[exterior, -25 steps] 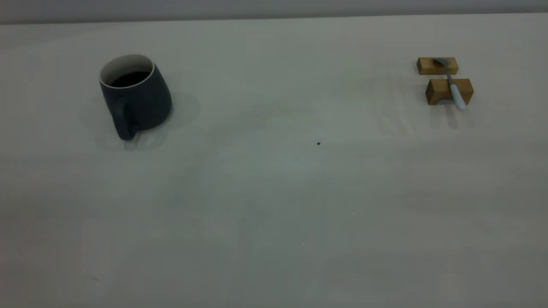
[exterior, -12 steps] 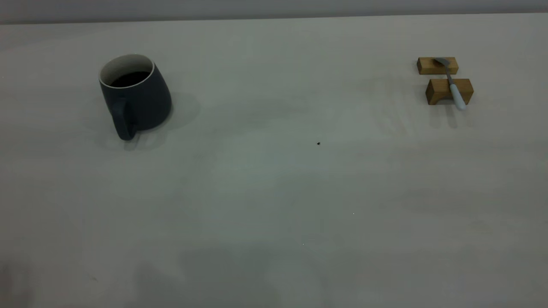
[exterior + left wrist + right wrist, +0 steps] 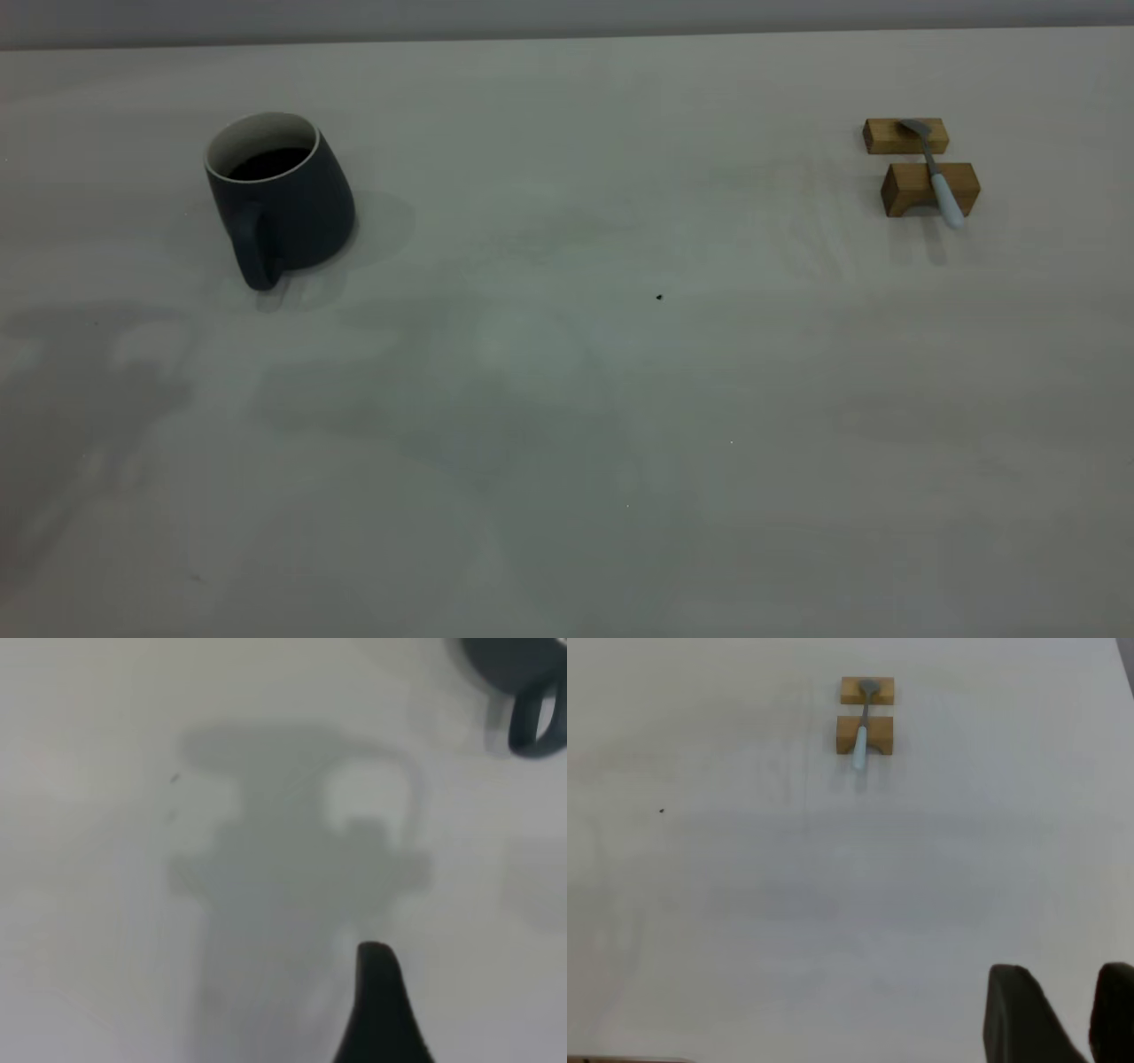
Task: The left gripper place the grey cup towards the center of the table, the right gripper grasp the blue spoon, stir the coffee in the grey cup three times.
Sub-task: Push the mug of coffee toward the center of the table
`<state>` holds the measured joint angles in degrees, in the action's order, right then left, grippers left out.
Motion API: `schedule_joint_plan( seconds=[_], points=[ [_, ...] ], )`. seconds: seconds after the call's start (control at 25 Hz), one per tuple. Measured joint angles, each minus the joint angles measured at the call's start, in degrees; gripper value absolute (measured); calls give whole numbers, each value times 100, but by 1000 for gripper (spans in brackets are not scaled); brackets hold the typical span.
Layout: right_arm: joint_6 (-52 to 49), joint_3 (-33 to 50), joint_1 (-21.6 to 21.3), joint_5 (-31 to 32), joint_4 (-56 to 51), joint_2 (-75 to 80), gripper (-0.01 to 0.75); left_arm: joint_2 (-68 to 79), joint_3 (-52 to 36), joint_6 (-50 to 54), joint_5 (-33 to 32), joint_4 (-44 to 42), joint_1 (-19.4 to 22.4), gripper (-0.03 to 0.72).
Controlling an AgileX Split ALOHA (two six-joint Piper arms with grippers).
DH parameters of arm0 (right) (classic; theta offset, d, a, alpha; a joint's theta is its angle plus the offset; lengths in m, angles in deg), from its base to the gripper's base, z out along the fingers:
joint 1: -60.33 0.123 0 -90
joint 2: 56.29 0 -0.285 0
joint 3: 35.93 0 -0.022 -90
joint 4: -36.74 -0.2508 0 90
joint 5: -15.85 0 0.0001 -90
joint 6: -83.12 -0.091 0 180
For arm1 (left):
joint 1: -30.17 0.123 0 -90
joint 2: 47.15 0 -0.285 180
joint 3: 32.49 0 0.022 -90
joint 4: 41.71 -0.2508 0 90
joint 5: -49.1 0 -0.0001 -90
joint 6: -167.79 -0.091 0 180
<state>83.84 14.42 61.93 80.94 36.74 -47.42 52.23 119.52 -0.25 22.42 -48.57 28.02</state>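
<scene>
grey cup and blue spoon sit far apart on the counter, both grippers clear of them.

the grey cup (image 3: 280,199) stands upright at about 10 o'clock on the counter (image 3: 567,399), its handle toward the camera, the coffee (image 3: 270,163) dark inside its white wall. the blue spoon (image 3: 935,175) lies at about 2 o'clock across two small wooden blocks (image 3: 928,188), its metal bowl on the far block, its pale handle overhanging the near one. a tiny dark speck (image 3: 659,297) marks the counter near the middle. the left gripper (image 3: 379,1005) shows one black finger above bare counter, well away from the cup's handle; i cannot tell its state. the right gripper (image 3: 1063,1010) hangs well apart from the spoon, fingers partly open.
</scene>
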Motion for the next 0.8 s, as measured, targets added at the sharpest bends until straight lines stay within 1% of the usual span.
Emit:
schedule_joint_plan(
  seconds=[0.16,0.36,0.64,0.8],
  points=[
    [0,0,0,0,0,0,237,912,446,-6,383,-69,-178,587],
    [0,0,0,0,0,0,237,1673,728,0,805,-69,-395,587],
    [0,0,0,0,0,0,237,2614,1258,16,1038,-69,-750,587],
    [0,0,0,0,0,0,237,2910,1346,24,1284,-69,-763,587]
  ],
)
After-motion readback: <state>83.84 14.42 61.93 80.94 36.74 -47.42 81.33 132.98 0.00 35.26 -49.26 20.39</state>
